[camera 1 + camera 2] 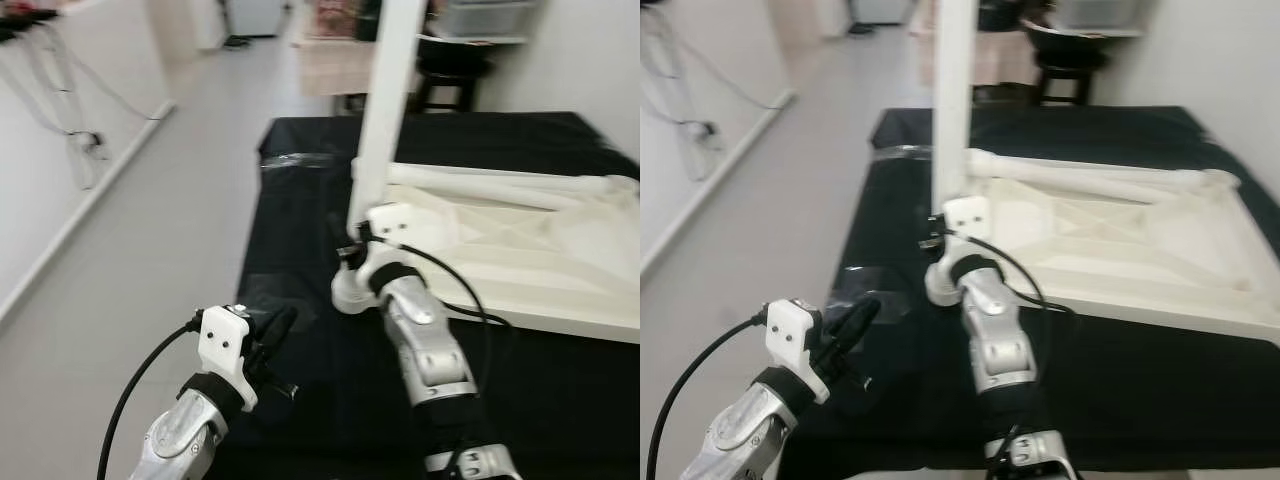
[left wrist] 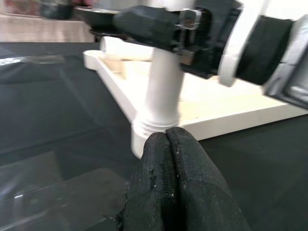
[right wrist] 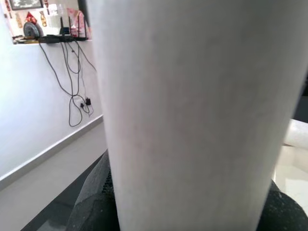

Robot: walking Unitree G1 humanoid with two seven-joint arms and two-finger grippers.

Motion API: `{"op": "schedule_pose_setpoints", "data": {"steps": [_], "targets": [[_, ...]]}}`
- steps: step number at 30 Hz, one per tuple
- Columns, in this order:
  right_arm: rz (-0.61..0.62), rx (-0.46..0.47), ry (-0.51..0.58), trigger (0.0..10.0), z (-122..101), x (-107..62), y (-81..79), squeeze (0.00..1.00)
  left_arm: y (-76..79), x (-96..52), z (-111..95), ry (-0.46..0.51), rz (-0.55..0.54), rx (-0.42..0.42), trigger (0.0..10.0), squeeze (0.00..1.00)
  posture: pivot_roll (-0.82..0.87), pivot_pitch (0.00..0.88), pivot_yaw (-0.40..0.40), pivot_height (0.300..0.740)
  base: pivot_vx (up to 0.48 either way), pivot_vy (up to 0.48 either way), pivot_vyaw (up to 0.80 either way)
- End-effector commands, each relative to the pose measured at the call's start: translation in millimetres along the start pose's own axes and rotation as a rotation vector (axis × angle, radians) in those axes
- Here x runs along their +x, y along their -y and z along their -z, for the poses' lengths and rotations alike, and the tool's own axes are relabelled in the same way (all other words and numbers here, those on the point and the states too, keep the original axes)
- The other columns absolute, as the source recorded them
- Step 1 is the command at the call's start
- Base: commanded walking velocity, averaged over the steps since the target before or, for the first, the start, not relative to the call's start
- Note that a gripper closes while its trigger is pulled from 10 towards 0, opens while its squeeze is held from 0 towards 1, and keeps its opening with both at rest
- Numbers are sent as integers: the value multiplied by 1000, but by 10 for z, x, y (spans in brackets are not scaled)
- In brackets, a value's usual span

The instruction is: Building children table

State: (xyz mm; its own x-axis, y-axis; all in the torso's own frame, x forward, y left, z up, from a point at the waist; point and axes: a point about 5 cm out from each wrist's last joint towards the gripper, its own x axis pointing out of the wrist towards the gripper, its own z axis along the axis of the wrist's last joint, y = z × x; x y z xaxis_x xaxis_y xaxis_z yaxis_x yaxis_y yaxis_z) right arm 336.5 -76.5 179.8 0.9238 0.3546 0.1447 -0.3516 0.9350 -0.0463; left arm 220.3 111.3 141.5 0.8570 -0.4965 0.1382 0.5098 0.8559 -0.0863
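Right gripper [image 1: 352, 252] seemingly clamps the upright white leg [image 1: 385, 110] on the tabletop [image 1: 520, 250]; left gripper [image 2: 168, 144] pressed together, no writing legible

Table leg [image 1: 388, 100] smooth matt white plastic; cloth [image 1: 300, 250] black, matt; film [image 1: 865, 290] clear, glossy.

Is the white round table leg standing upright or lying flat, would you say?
Upright: the white round table leg rises vertically from the upturned white tabletop's corner, gripped by the right gripper.

My right end effector [image 1: 357, 243] is black beside the plain white leg [image 1: 385, 110]. The upturned tabletop [image 1: 520, 255] is cream-white on a black cloth [image 1: 300, 260]. My left end effector [image 1: 275, 330] is black; the floor [image 1: 140, 230] is pale grey.
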Motion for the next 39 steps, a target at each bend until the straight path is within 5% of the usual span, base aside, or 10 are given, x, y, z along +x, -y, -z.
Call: {"op": "schedule_pose_setpoints", "data": {"steps": [1,5,6,9,10,11,12,36,37,39], "targets": [[26,-5,-111,10000,243,-50,28,0,-3,-62,17,-24,-13,-27,10000,0,56,134,-16,740,0,0,0],[2,-17,-100,10000,162,-24,-24,0,5,-171,30,-50,-34,-69,10000,0,62,126,-19,740,0,0,0],[-48,0,-86,10000,136,-20,-64,1000,16,-202,30,-57,-36,-64,10000,0,72,118,-21,740,0,0,0],[-211,49,-37,10000,31,-23,-143,1000,19,-257,15,-66,-61,-59,10000,0,93,106,-29,740,0,0,0],[-278,64,-18,10000,-8,-10,-142,573,10,-259,12,-73,-70,-49,10000,0,95,103,-31,740,0,0,0],[-278,64,-18,10000,-8,-10,-142,573,10,-259,12,-73,-70,-49,10000,0,95,103,-31,740,0,0,0],[-355,74,0,10000,-34,-23,-145,0,19,-272,10,-77,-72,-39,10000,0,106,95,-40,740,0,0,0],[-795,-26,-46,10000,-276,327,331,0,-38,118,-238,41,-39,-38,10000,0,103,28,-60,740,0,0,0],[-760,-26,-68,0,-210,315,383,0,-66,133,-173,26,-60,-33,10000,0,97,30,-65,740,0,0,0],[-730,-24,-87,0,-163,314,422,0,-87,154,-128,14,-74,-29,10000,0,94,31,-65,740,0,0,0]]}}
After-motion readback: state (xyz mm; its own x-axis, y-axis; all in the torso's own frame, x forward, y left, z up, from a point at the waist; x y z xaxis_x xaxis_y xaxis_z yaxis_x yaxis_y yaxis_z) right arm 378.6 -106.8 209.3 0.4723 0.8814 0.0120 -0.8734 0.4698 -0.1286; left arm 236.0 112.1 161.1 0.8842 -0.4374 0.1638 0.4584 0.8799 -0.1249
